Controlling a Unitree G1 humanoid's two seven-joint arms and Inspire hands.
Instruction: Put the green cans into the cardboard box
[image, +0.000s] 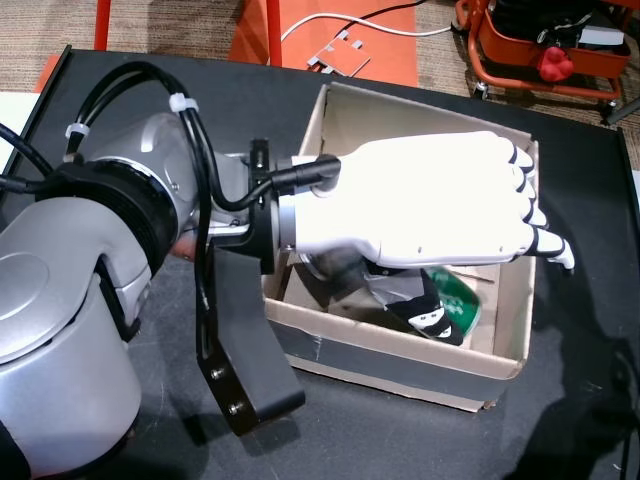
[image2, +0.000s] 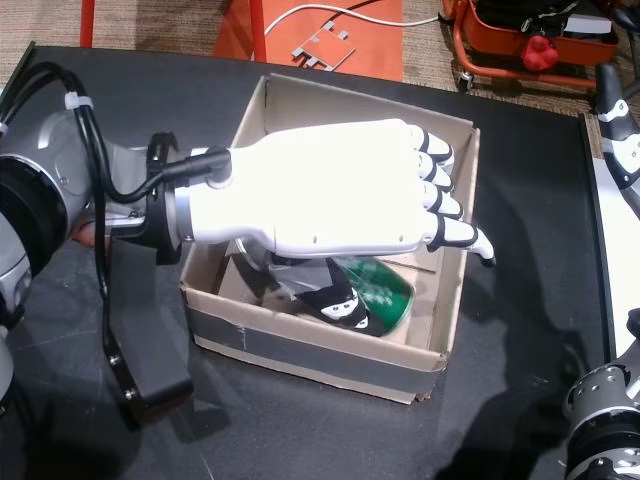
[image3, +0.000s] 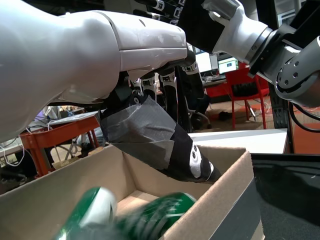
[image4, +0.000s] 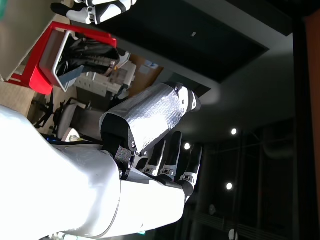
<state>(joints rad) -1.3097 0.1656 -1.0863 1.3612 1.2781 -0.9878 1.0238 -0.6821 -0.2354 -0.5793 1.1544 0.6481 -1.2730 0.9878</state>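
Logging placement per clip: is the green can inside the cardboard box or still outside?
Inside. The green can lies on its side in the cardboard box, under the left hand.

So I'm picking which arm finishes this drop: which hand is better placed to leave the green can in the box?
The left hand. It is over the cardboard box, thumb down inside beside the green can. The right hand is off to the side, holding nothing.
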